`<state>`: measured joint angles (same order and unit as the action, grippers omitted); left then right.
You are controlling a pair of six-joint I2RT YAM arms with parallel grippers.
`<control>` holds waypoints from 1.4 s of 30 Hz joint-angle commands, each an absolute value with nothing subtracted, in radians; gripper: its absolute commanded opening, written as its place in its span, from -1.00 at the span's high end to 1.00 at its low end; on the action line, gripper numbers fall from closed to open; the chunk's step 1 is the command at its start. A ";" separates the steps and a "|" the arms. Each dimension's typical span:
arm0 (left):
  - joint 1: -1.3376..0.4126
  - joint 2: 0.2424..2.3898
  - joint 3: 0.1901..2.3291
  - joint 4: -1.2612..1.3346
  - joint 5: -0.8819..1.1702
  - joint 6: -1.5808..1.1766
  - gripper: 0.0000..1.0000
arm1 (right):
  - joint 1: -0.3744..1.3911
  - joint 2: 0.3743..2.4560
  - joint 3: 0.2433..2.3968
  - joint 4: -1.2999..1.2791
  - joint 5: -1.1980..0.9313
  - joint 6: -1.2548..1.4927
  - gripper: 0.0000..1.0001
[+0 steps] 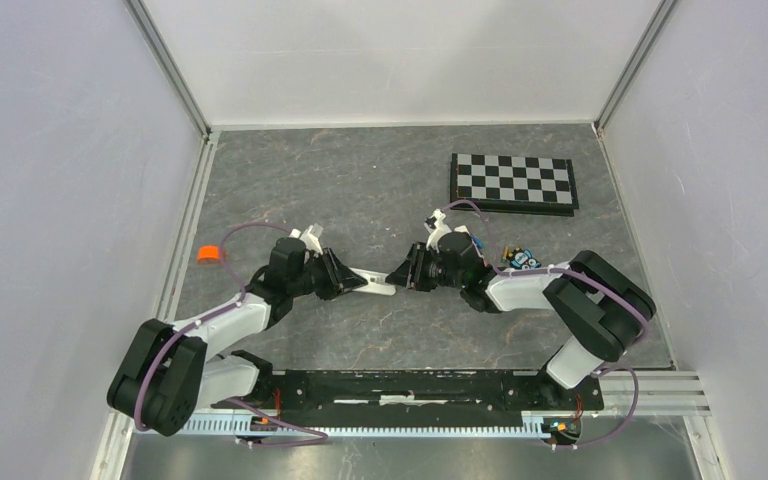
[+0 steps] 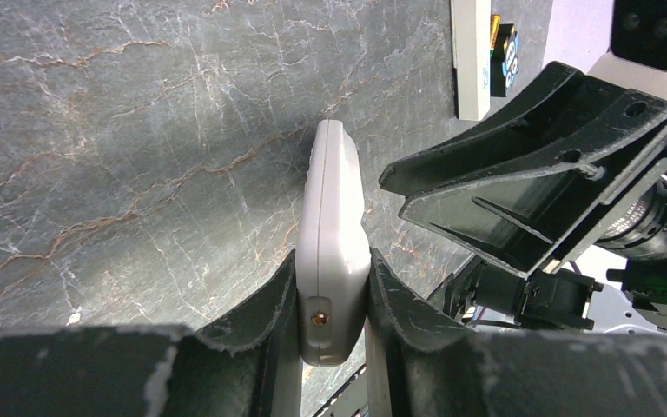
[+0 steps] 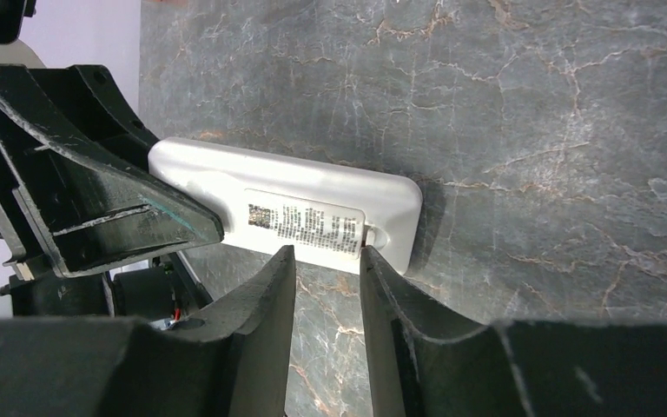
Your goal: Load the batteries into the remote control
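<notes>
Left gripper (image 2: pixel 332 265): pressed onto the remote control (image 2: pixel 334 200), flat faces against my fingers, far end jutting ahead.
Right gripper (image 3: pixel 326 261): fingers slightly apart, nothing between them, tips just beside the remote's labelled back.
Batteries (image 1: pixel 520 258): on the table (image 1: pixel 360 180), behind my right wrist.

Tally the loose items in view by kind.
remote control: 1
checkerboard: 1
orange object: 1
white bar: 1
batteries: cluster, too small to count
Total: 4, plus the batteries
</notes>
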<state>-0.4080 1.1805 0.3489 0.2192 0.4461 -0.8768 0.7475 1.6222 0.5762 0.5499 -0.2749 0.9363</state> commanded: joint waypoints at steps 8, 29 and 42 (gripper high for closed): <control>-0.412 1.196 0.330 0.199 0.423 -0.886 0.96 | 0.738 1.672 0.568 0.685 -0.294 0.954 0.21; -0.412 1.236 0.328 0.256 0.484 -0.897 0.96 | 0.735 1.768 0.547 0.808 -0.370 1.028 0.17; -0.420 1.268 0.327 0.270 0.491 -0.886 0.96 | 0.742 1.796 0.507 1.430 -0.551 1.320 0.28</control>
<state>-0.3985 1.2373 0.3382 0.3023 0.4923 -0.9024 0.7013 1.8240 0.4648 1.0370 -0.3668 1.1809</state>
